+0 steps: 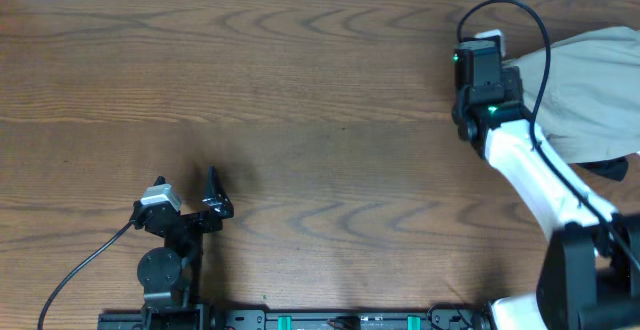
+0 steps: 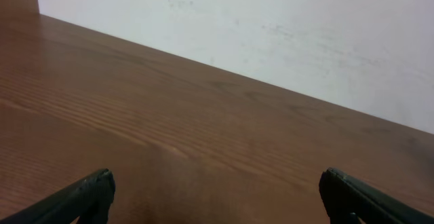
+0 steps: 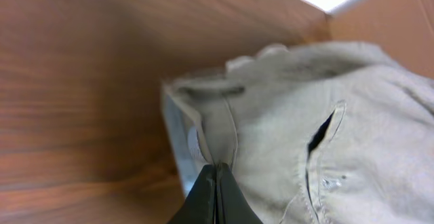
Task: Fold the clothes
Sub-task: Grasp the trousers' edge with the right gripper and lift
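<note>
The trousers (image 3: 305,136), bunched at the table's (image 1: 300,100) far right, are clamped at a fold by the right gripper (image 3: 217,183). The left gripper (image 2: 217,187) is held apart, near left.

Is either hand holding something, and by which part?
The right hand pinches the khaki trousers by an edge near the waistband; the left hand holds nothing.

A robotics lab (seemingly): wood-grain table (image 1: 300,120), plain white wall (image 2: 305,41), mounted arm base (image 1: 163,270).
</note>
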{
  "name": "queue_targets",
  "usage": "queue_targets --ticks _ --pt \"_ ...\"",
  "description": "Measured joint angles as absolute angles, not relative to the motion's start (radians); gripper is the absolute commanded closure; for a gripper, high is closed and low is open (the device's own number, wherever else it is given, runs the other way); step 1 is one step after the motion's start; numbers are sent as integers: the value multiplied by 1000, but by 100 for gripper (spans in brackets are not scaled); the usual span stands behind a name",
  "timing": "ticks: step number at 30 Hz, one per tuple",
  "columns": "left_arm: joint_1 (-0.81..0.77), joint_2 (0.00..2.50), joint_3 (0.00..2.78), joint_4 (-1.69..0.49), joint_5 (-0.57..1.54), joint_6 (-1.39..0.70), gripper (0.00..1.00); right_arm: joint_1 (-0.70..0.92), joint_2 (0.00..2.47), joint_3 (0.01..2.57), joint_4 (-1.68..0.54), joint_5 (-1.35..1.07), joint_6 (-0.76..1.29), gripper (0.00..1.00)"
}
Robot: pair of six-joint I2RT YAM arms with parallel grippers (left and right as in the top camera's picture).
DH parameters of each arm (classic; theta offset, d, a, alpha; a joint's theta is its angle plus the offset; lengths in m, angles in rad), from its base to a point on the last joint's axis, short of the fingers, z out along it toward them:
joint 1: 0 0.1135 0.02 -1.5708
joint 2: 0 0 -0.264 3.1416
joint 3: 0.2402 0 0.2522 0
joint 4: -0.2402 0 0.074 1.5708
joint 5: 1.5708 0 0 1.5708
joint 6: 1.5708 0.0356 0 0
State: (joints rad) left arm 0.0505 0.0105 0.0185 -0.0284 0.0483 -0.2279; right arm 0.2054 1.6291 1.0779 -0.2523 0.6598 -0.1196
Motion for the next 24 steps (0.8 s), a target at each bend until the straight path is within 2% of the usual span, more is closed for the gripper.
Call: queue_targets --ticks 13,14,16,19,24 --pt "51 10 19 -28 48 -228 2 435 1474 1078 -301 521 -59 99" --pt "51 10 19 -28 49 -228 2 439 1473 1078 -315 519 -57 94" --pt "51 10 19 -28 48 -228 2 441 1473 1078 -345 518 -44 76" --pt "51 10 19 -28 49 -228 2 437 1473 1078 -394 540 -37 57" --pt "51 10 19 -29 48 -228 2 376 1473 1077 -573 637 65 50"
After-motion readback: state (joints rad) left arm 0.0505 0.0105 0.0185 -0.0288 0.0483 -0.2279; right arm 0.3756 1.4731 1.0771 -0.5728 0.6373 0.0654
